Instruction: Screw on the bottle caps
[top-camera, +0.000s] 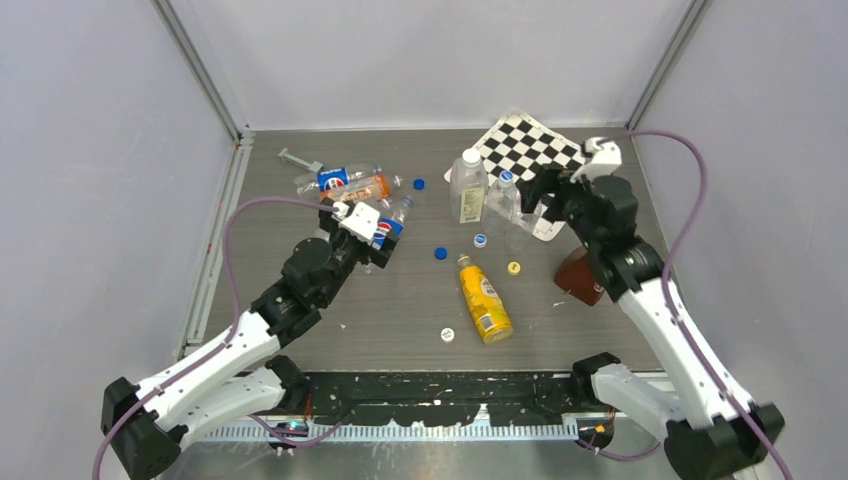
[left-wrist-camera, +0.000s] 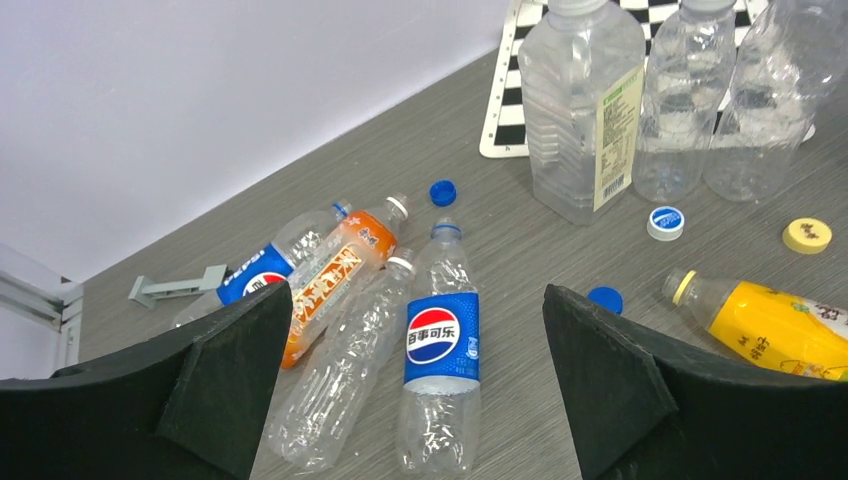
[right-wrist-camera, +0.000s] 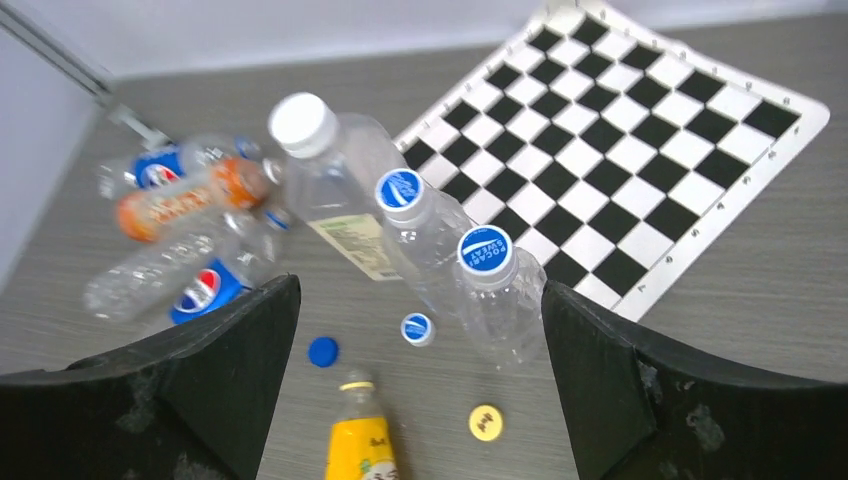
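Three clear bottles stand at the back right: a squarish labelled one (top-camera: 467, 188) (left-wrist-camera: 585, 110) (right-wrist-camera: 340, 185) with a white cap (right-wrist-camera: 300, 124), and two slim ones (top-camera: 505, 195) (right-wrist-camera: 425, 240), (top-camera: 519, 228) (right-wrist-camera: 500, 300), each with a blue-and-white cap (right-wrist-camera: 400, 189), (right-wrist-camera: 485, 251) on top. Loose caps lie nearby: blue-and-white (top-camera: 480, 240) (right-wrist-camera: 417, 328), blue (top-camera: 440, 253) (right-wrist-camera: 322, 351), yellow (top-camera: 514, 268) (right-wrist-camera: 485, 422), blue (top-camera: 418, 184) (left-wrist-camera: 443, 192), white (top-camera: 447, 335). My right gripper (top-camera: 542, 197) (right-wrist-camera: 420, 285) is open and empty above the slim bottles. My left gripper (top-camera: 380, 238) (left-wrist-camera: 416, 300) is open and empty over lying bottles.
A Pepsi bottle (left-wrist-camera: 440, 340), a clear bottle (left-wrist-camera: 340, 370), an orange bottle (left-wrist-camera: 330, 275) and another Pepsi bottle (left-wrist-camera: 255, 278) lie at the left. A yellow bottle (top-camera: 483, 298) lies in the middle. A checkerboard (top-camera: 530, 145), a brown object (top-camera: 578, 275) and a grey tool (top-camera: 295, 158) are also there.
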